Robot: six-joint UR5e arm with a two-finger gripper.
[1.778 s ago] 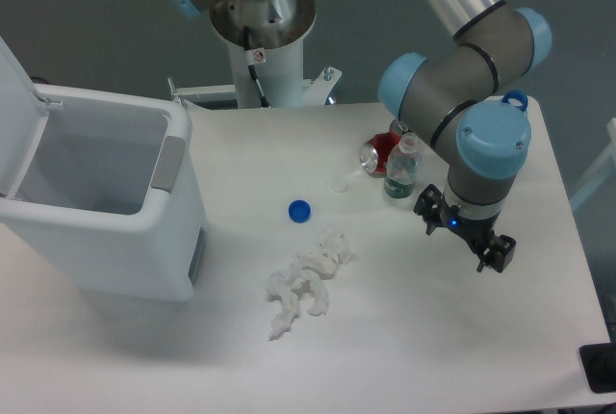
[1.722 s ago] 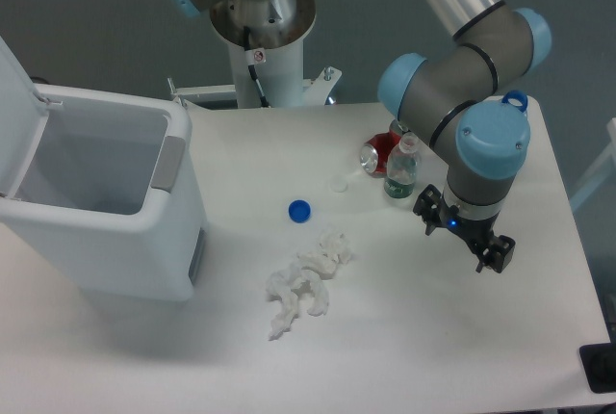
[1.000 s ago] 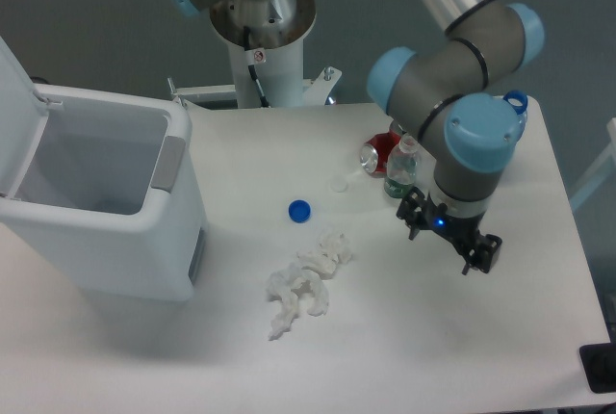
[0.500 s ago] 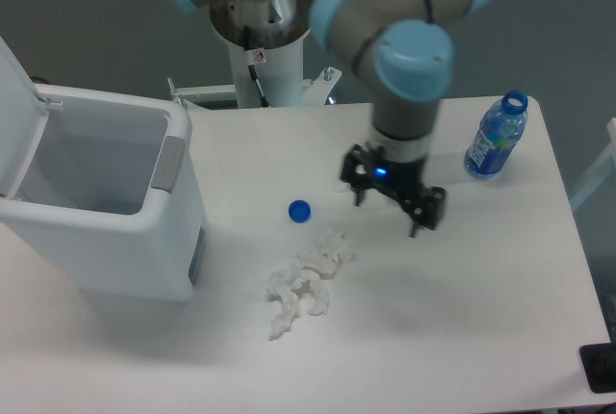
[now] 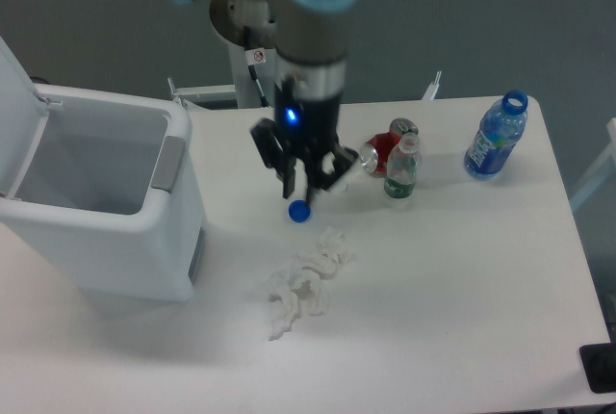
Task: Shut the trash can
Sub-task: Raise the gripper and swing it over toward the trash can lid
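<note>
While the trash can (image 5: 106, 212) is standing with its lid up, I am hanging my claw (image 5: 301, 179), fingers apart and holding nothing, just above the blue cap (image 5: 300, 211).

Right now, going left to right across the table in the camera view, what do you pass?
trash can → blue cap → red can → small clear bottle → blue bottle

Bright even light, soft shadows, slight blur
</note>
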